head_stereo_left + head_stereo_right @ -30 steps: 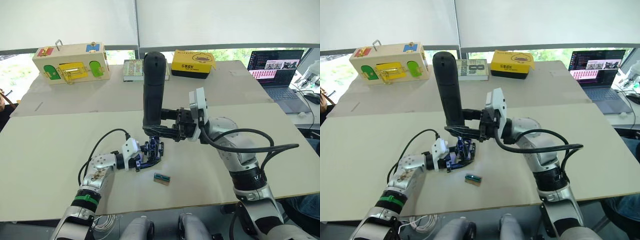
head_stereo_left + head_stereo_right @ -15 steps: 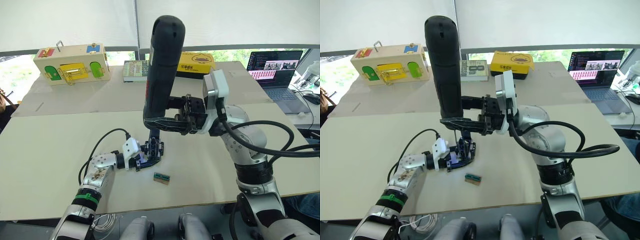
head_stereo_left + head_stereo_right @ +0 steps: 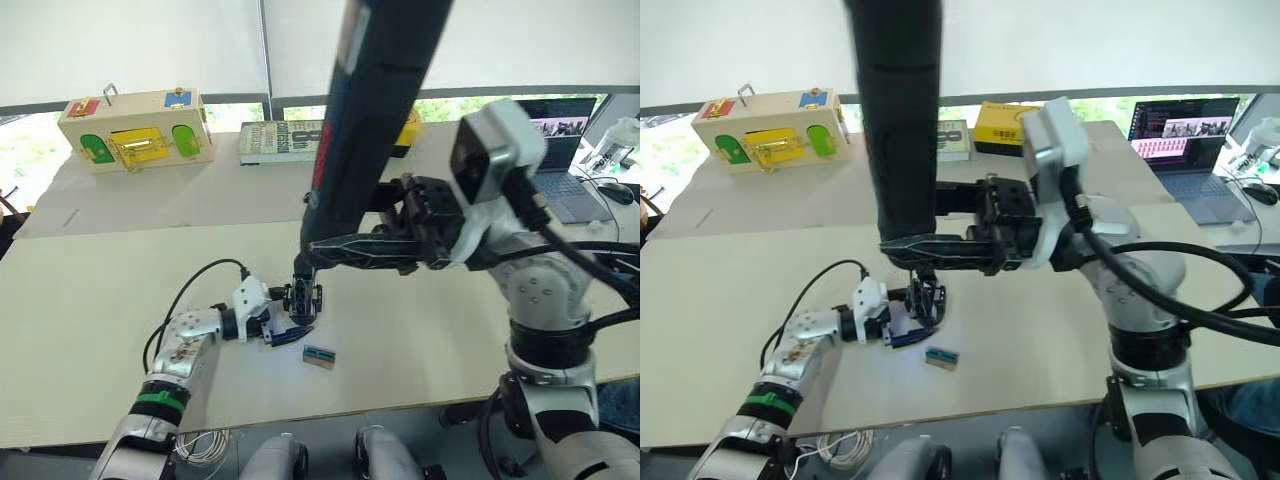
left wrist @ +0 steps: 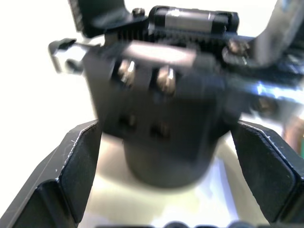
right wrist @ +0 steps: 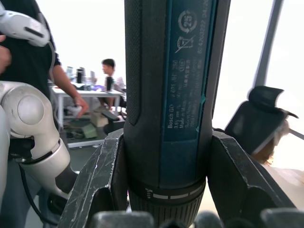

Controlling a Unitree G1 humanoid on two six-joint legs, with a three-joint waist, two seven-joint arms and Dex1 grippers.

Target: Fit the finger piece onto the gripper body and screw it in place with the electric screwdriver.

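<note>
1. Standing upright in the right gripper (image 3: 930,250), the electric screwdriver (image 3: 375,110) has its thick body pinched between the two black fingers, its narrow end pointing down at the bench (image 3: 100,300).
2. The screwdriver's tip hangs directly over the gripper body (image 3: 303,300); whether the bit touches it cannot be told.
3. The gripper body sits on the bench at the tip of the left gripper (image 3: 280,322), whose fingers (image 4: 71,166) are spread to either side of its round base in the left wrist view.
4. Those fingers do not press the gripper body (image 4: 161,123).
5. A small green-topped block (image 3: 320,356) lies on the bench just beside the gripper body, nearer the robot.
</note>
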